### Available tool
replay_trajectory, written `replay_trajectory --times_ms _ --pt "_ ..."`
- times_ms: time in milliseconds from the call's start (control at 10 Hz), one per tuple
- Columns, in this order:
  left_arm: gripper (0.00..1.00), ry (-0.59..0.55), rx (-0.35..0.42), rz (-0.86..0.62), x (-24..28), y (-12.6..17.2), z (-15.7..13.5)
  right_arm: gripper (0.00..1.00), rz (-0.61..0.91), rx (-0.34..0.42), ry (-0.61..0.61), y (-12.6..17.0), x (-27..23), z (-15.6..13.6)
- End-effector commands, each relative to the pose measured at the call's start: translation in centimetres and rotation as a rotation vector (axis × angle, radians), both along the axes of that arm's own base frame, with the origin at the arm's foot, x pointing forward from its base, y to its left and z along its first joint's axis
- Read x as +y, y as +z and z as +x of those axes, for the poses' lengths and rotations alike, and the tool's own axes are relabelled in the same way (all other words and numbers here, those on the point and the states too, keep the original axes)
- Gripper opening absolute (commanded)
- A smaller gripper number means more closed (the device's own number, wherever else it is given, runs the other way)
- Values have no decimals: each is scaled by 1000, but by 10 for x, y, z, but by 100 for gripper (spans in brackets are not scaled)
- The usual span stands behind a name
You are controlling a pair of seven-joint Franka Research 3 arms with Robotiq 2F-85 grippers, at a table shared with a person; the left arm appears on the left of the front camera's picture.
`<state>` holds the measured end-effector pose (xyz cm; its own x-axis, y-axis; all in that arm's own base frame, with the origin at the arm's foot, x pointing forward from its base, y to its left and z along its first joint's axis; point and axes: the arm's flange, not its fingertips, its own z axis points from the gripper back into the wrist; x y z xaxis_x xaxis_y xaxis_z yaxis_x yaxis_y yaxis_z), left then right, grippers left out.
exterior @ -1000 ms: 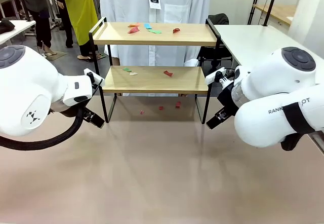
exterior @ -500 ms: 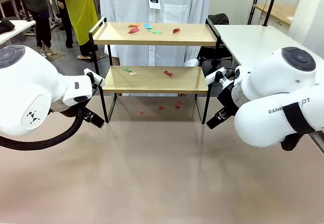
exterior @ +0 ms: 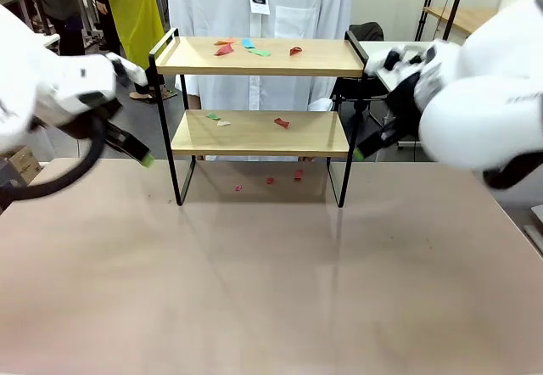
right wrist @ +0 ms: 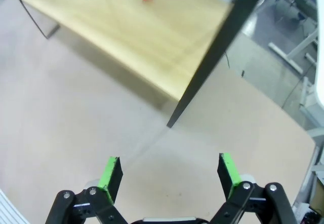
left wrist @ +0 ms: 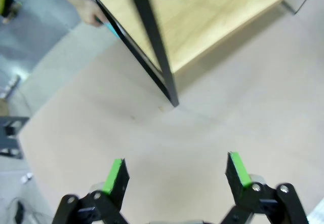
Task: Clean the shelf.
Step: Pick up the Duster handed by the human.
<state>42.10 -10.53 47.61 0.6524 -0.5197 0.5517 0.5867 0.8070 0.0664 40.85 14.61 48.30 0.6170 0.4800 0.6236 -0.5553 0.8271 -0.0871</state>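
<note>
Your left gripper [left wrist: 177, 168] and right gripper [right wrist: 168, 173] hang released and empty at either end of the shelf [exterior: 254, 134], likely staged there because scraps [exterior: 282, 123] litter both boards.

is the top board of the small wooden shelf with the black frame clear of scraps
No, several small coloured scraps lie on the top board of the black-framed wooden shelf.
</note>
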Motion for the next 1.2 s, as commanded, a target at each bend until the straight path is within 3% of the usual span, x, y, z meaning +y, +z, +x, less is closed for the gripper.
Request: replay_trajectory --times_ms 0,300,600,800,900,1000,1100 --pt "100 -123 39 -45 44 19 16 100 83 -8 71 23 -50 8" --pt "100 -322 51 -273 111 16 39 100 202 -44 131 26 -147 36" --pt "100 -432 -14 -459 170 -22 48 100 389 -49 293 -20 -230 65" --pt "100 -438 -30 -548 192 -38 56 100 436 -76 309 -52 -265 75" --pt "100 -421 -32 -571 190 -47 57 100 480 -120 363 -59 -270 71" --pt "100 -422 -54 -519 188 -33 33 100 405 -97 270 -34 -256 41" --pt "100 -422 -54 -519 188 -33 33 100 405 -97 270 -34 -256 41"
